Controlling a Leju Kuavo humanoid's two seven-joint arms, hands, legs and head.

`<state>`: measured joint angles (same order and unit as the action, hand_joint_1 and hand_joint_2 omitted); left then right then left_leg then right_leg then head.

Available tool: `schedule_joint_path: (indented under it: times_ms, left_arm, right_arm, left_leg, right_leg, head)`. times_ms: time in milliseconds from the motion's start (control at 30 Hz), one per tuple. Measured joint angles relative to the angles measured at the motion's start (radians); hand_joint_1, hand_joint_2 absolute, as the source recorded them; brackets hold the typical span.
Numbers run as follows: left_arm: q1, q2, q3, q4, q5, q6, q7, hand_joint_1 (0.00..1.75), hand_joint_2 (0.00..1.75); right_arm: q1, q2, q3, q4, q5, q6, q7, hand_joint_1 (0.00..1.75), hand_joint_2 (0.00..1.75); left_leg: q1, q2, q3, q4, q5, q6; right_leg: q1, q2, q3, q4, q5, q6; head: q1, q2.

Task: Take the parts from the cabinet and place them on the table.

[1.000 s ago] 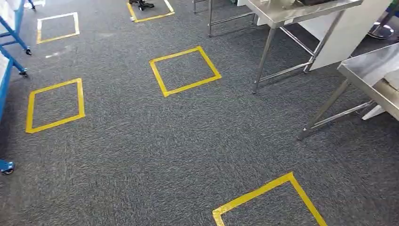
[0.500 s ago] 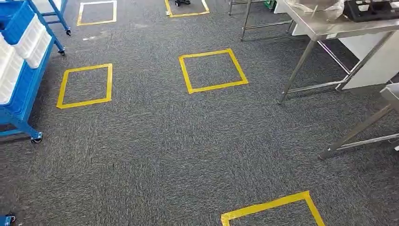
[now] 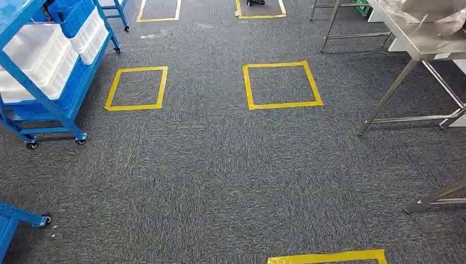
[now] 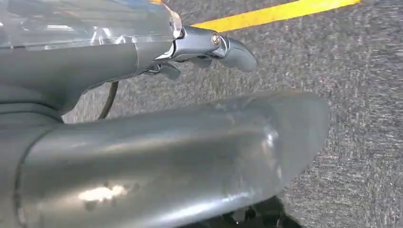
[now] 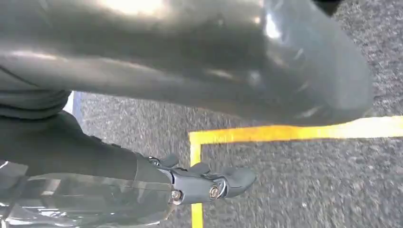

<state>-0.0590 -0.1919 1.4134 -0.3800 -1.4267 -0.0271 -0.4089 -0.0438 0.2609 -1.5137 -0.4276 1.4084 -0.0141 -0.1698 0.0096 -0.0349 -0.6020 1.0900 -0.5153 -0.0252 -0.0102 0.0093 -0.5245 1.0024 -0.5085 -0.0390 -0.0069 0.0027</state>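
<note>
The blue wheeled cabinet (image 3: 70, 118) stands at the left of the head view, with white bins (image 3: 38, 49) and blue bins (image 3: 71, 16) on its shelves. The parts inside the bins cannot be made out. The steel table (image 3: 420, 44) is at the upper right, with clear plastic wrap (image 3: 423, 11) lying on it. My left hand (image 4: 180, 147) hangs over grey carpet, fingers (image 4: 223, 47) stretched out apart from the thumb, holding nothing. My right hand (image 5: 199, 57) hangs the same way over a yellow tape corner, its fingers (image 5: 214, 183) straight and holding nothing.
Yellow tape squares (image 3: 282, 85) (image 3: 137, 88) mark the grey carpet between cabinet and table. A second table's leg (image 3: 434, 201) stands at the lower right. The wheeled foot of another blue frame (image 3: 22, 217) sits at the lower left. A further tape square (image 3: 327, 257) lies at the bottom.
The camera has turned left: the whole scene has slid right, the blue cabinet has come into view and the steel tables have moved toward the right edge.
</note>
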Motion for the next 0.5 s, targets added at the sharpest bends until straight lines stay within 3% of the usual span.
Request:
schedule_joint_path:
  times_ms: [67,100,133,167,233,267,300,367,433,467,500]
  left_arm:
    - [-0.004,0.000,0.000,0.000,0.000,0.000,-0.001,0.00,0.00]
    - [-0.003,0.000,0.000,0.000,0.001,0.000,-0.002,0.00,0.00]
    - [-0.002,0.000,0.000,0.001,0.002,0.001,-0.003,0.00,0.00]
    - [0.000,0.002,0.000,0.001,0.003,0.002,-0.005,0.00,0.00]
    - [-0.001,0.008,0.000,0.001,0.003,0.003,-0.008,0.00,0.00]
    - [-0.004,0.012,0.000,0.001,0.003,0.003,-0.011,0.00,0.00]
    - [-0.007,0.015,0.000,0.001,0.003,0.003,-0.013,0.00,0.00]
    - [-0.011,0.017,-0.001,0.001,0.003,0.005,-0.021,0.00,0.00]
    - [-0.010,0.023,-0.001,0.001,0.003,0.006,-0.029,0.00,0.00]
    - [-0.010,0.022,-0.002,0.002,0.004,0.006,-0.032,0.00,0.00]
    - [-0.013,0.023,-0.002,0.003,0.006,0.006,-0.035,0.00,0.00]
  right_arm:
    - [0.003,-0.002,-0.002,0.000,0.000,0.000,0.000,0.00,0.00]
    - [0.003,-0.003,-0.003,0.000,0.000,-0.001,-0.001,0.00,0.00]
    - [0.003,-0.005,-0.003,0.000,0.000,-0.002,-0.004,0.00,0.00]
    - [0.002,-0.006,-0.003,0.000,0.002,-0.004,-0.008,0.00,0.00]
    - [-0.002,-0.009,-0.003,0.000,0.007,-0.010,-0.015,0.00,0.00]
    - [-0.003,-0.010,-0.003,0.000,0.010,-0.015,-0.020,0.00,0.00]
    - [-0.004,-0.012,-0.002,0.000,0.014,-0.015,-0.022,0.00,0.00]
    - [-0.007,-0.018,0.000,0.001,0.018,-0.017,-0.030,0.00,0.00]
    - [-0.016,-0.022,0.005,0.004,0.022,-0.018,-0.038,0.00,0.00]
    - [-0.016,-0.029,0.008,0.005,0.024,-0.020,-0.042,0.00,0.00]
    - [-0.015,-0.032,0.008,0.007,0.026,-0.021,-0.047,0.00,0.00]
  left_leg:
    - [0.003,0.023,-0.077,0.161,-0.077,-0.005]
    - [0.003,0.026,-0.101,0.215,-0.094,-0.006]
    - [0.003,0.028,-0.104,0.228,-0.084,-0.007]
    - [0.003,0.030,-0.082,0.190,-0.057,-0.005]
    - [0.000,0.051,0.013,0.016,0.022,0.007]
    - [-0.006,0.091,0.062,-0.069,0.043,0.016]
    - [-0.013,0.121,0.068,-0.082,0.031,0.025]
    - [-0.020,0.099,0.063,-0.090,0.038,0.028]
    - [-0.018,0.075,0.065,-0.103,0.046,0.040]
    - [-0.010,0.065,0.078,-0.115,0.057,0.043]
    - [-0.008,0.055,0.076,-0.119,0.061,0.050]
  right_leg:
    - [0.007,-0.032,-0.001,0.000,-0.002,-0.003]
    - [0.009,-0.046,-0.003,0.001,-0.003,-0.005]
    - [0.011,-0.062,-0.002,0.001,-0.005,-0.005]
    - [0.013,-0.074,-0.001,0.001,-0.006,-0.005]
    - [0.017,-0.098,0.004,0.002,-0.009,-0.003]
    - [0.018,-0.107,0.008,0.002,-0.011,-0.001]
    - [0.023,-0.119,0.010,0.001,-0.014,0.004]
    - [0.015,-0.133,0.014,0.001,-0.014,0.016]
    - [0.016,-0.154,0.023,-0.003,-0.015,0.028]
    - [0.010,-0.119,0.024,0.008,-0.028,0.036]
    - [0.010,-0.066,0.003,0.047,-0.060,0.039]
  head:
    - [0.000,0.000]
    - [-0.001,0.000]
    - [-0.001,0.000]
    - [-0.001,0.000]
    - [-0.001,0.000]
    - [-0.002,0.000]
    - [0.003,0.000]
    - [0.003,0.000]
    - [0.002,0.000]
    - [0.003,0.000]
    - [0.005,0.000]
